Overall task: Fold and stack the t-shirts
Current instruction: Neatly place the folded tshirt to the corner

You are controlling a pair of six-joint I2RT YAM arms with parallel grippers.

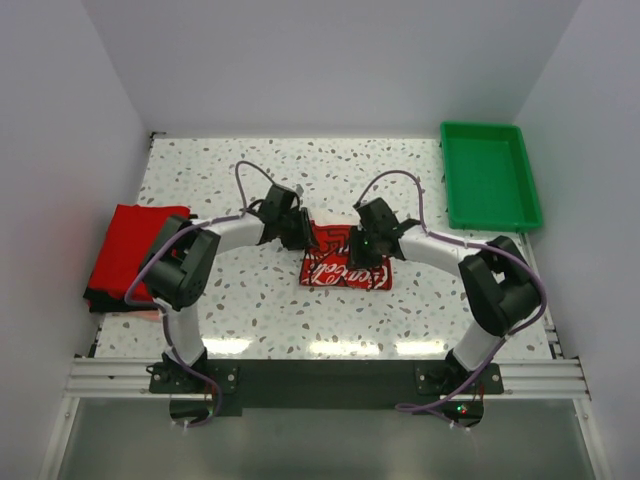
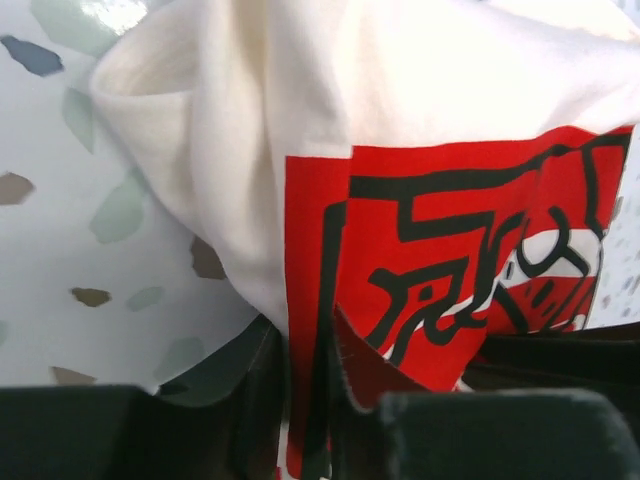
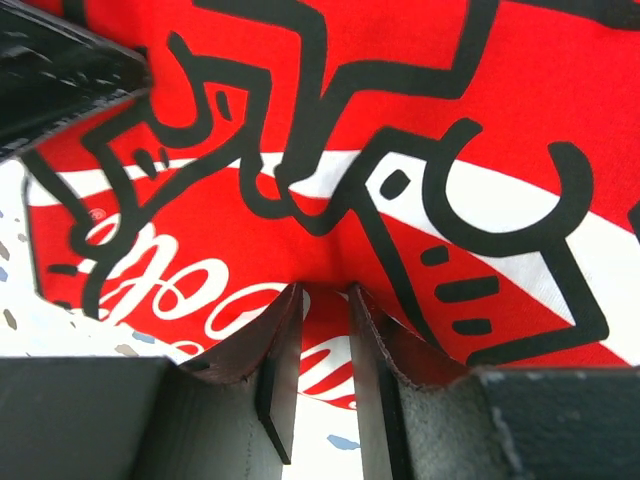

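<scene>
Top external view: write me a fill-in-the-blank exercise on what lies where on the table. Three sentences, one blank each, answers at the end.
1. The printed t-shirt in the middle of the table shows black and white artwork on a ____ background.
2. The green tray sits at the table's far ____ corner.
3. The plain red t-shirt lies folded at the table's ____ edge.

Missing words: red; right; left.
</scene>
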